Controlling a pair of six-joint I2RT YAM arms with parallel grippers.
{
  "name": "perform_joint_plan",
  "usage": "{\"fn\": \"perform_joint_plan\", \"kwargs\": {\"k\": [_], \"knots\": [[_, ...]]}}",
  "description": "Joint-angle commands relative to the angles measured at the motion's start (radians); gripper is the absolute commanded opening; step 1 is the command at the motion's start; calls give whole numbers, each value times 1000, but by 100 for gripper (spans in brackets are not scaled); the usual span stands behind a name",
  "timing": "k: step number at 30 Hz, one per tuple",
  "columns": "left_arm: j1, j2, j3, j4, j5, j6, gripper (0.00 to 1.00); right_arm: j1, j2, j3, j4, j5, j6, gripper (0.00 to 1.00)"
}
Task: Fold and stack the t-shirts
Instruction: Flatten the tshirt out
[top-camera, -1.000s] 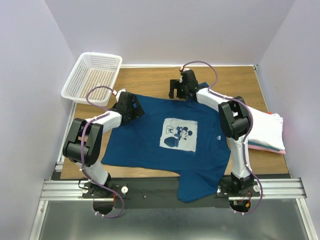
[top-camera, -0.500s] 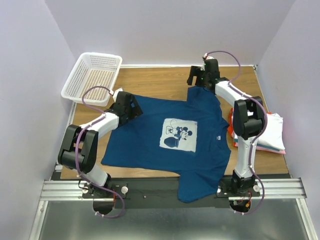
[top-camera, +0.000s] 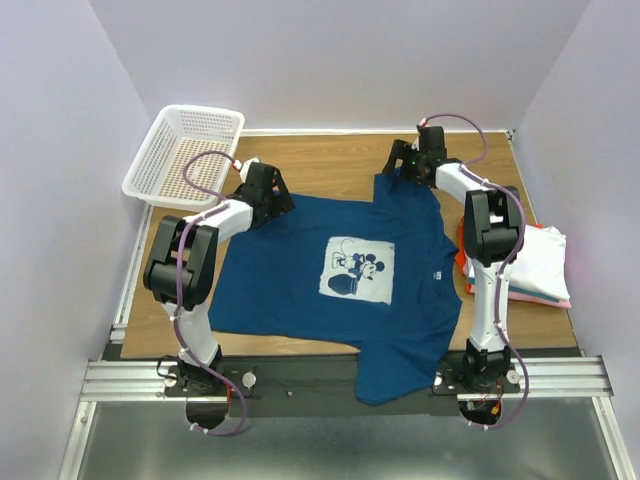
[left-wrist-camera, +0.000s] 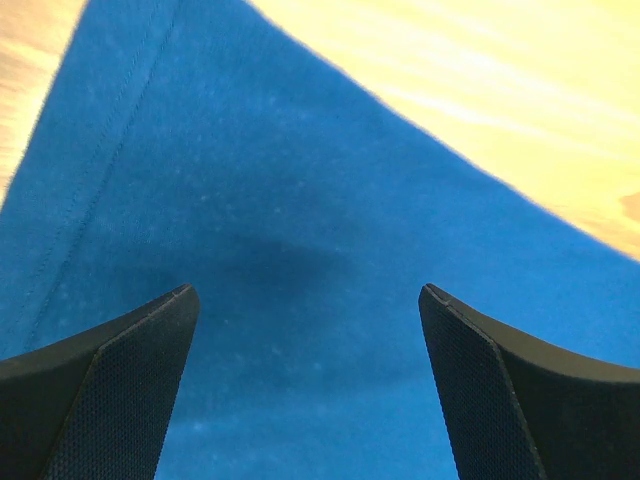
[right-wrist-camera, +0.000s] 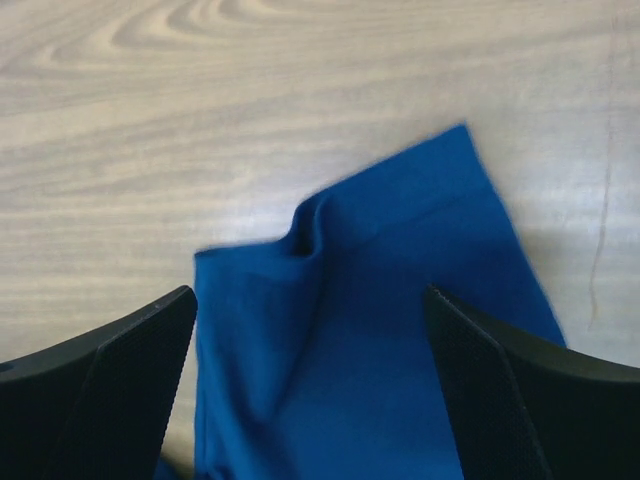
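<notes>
A dark teal-blue tee (top-camera: 330, 270) with a white Mickey Mouse print (top-camera: 357, 273) lies spread flat on the wooden table. My left gripper (top-camera: 278, 200) is open over its far left corner; the left wrist view shows blue cloth (left-wrist-camera: 300, 250) between the fingers (left-wrist-camera: 110, 390). My right gripper (top-camera: 405, 170) is open over the far right corner, a rumpled sleeve (right-wrist-camera: 350, 330) lying between its fingers (right-wrist-camera: 520, 400). Folded white (top-camera: 535, 258), pink (top-camera: 545, 299) and orange-red (top-camera: 462, 250) tees are stacked at the right edge.
A white plastic mesh basket (top-camera: 187, 155) stands at the far left corner, overhanging the table edge. Purple walls close in on three sides. Bare wood (top-camera: 320, 165) shows beyond the tee. The tee's near sleeve hangs over the front rail (top-camera: 300, 378).
My right gripper moved right along the tee's far edge, then a little further right to the far right corner. My left gripper moved slightly farther back to the far left corner. The tee stayed spread about as before.
</notes>
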Motion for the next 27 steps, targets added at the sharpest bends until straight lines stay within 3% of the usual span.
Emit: {"fn": "perform_joint_plan", "kwargs": {"k": [1,11,19,27], "knots": [[8,56,26,-9,5,18,98,-50,97,56,-43,-62,49,100],[28,80,7,-4,8,14,98,-126,129,62,-58,-64,66,100],[30,79,55,-10,20,40,98,-127,172,205,-78,-266,-57,100],[30,94,162,-61,23,75,98,-127,270,426,-184,-280,-57,100]]}}
